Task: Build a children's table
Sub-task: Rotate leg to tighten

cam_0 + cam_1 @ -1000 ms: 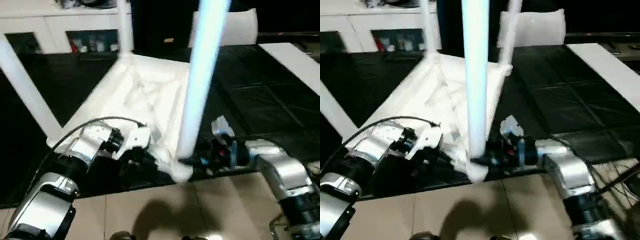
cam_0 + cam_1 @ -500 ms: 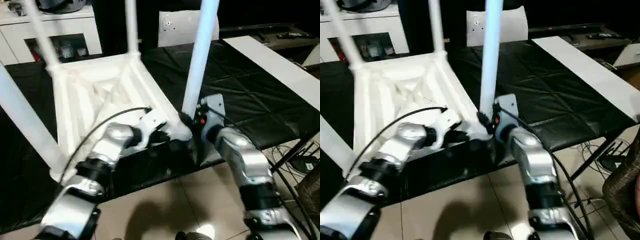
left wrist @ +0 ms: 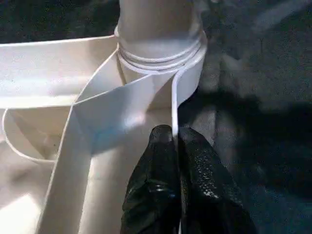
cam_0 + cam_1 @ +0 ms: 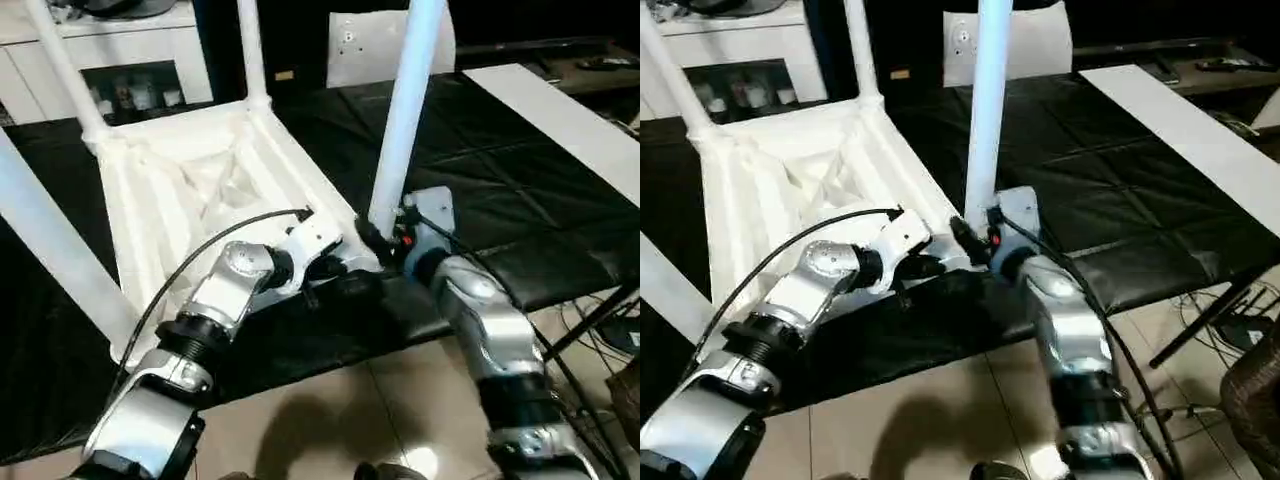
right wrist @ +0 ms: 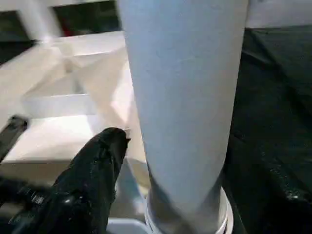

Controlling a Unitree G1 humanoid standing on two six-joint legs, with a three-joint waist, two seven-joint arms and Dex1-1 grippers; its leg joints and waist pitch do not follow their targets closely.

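The children's table (image 4: 190,190) lies upside down on the black mat, ribbed underside up. Its white legs stand up from the corner sockets. The near right leg (image 4: 405,110) rises from the corner closest to both grippers. My left gripper (image 3: 176,141) is shut on the thin rim of the table top just beside that socket (image 3: 158,53). My right gripper (image 4: 378,238) is at the base of the same leg (image 5: 185,97), open, with the leg between its jaws. One black finger (image 5: 97,165) stands just off the leg's side; the other is on its other side.
A white cabinet with glass doors (image 4: 130,50) stands at the back left. A flat white board (image 4: 560,110) lies on the mat (image 4: 500,200) at the right, and a white panel (image 4: 375,45) leans at the back. Tiled floor (image 4: 330,420) and cables (image 4: 600,320) lie at the mat's near edge.
The whole view has shifted and tilted as the camera moved. Both grippers stay at the near right corner. The right gripper's jaws have widened around the leg.
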